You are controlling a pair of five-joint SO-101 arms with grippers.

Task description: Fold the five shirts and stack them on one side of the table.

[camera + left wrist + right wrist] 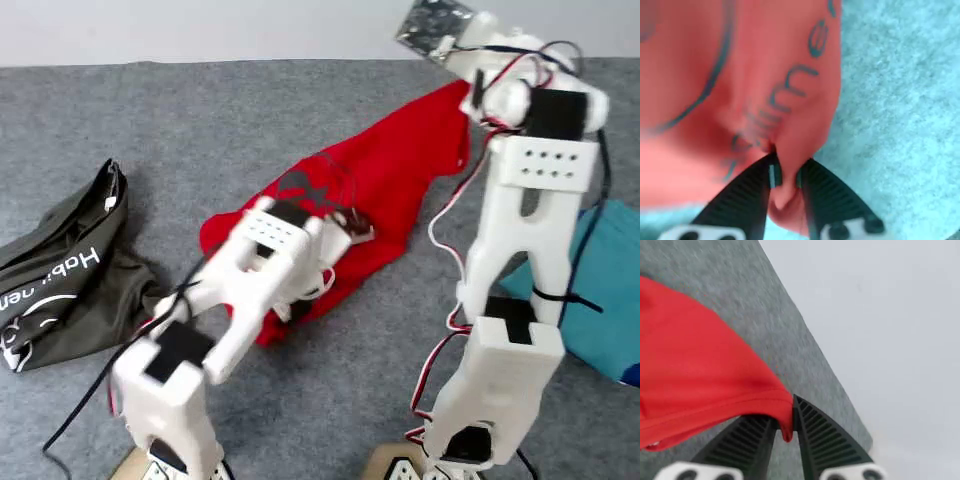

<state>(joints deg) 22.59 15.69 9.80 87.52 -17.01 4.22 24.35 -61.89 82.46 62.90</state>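
A red shirt (380, 190) with dark print lies stretched across the middle of the grey table. My left gripper (785, 175) is shut on a fold of the red shirt (740, 85) near its printed lettering; in the high view it sits over the shirt's near end (325, 235). My right gripper (787, 422) is shut on a hemmed corner of the red shirt (695, 380), held up at the far right of the table near its back edge (470, 95).
A dark olive shirt (60, 270) with white lettering lies bunched at the left edge. A teal shirt (600, 290) lies at the right edge behind the right arm. The grey felt table (200, 120) ends at a pale wall at the back.
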